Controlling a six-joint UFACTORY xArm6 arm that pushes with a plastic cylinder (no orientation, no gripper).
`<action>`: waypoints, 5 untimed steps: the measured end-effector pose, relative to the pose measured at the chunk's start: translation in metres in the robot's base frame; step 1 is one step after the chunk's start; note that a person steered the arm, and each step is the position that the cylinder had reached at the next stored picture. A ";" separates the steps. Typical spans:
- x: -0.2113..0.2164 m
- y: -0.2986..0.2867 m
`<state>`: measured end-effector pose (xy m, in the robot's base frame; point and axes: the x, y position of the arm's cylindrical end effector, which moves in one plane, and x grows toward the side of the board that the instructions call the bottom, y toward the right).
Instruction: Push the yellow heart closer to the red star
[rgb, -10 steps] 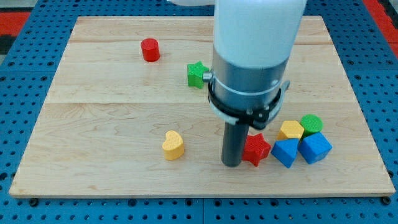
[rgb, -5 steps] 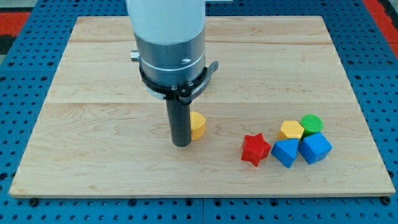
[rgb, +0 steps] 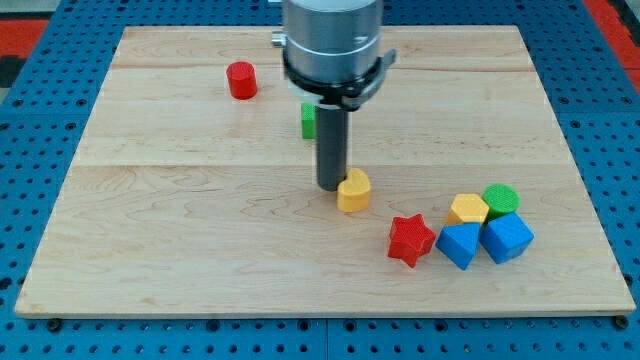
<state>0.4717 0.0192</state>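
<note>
The yellow heart (rgb: 353, 191) sits near the red star (rgb: 411, 240), up and to the view's left of it, with a strip of bare desk (rgb: 150, 220) between them. My tip (rgb: 331, 186) touches the heart on the side facing away from the star. I carry no claw, only a rod. I judge the task partly done: a short push toward the star remains. Beyond the star cluster a blue triangular block, a blue cube, a yellow block (rgb: 467, 209) and a green cylinder (rgb: 501, 198).

Yellow heart (rgb: 353, 191), red star (rgb: 411, 240)
</note>
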 end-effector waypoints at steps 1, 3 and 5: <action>0.002 0.034; 0.010 0.056; 0.018 0.078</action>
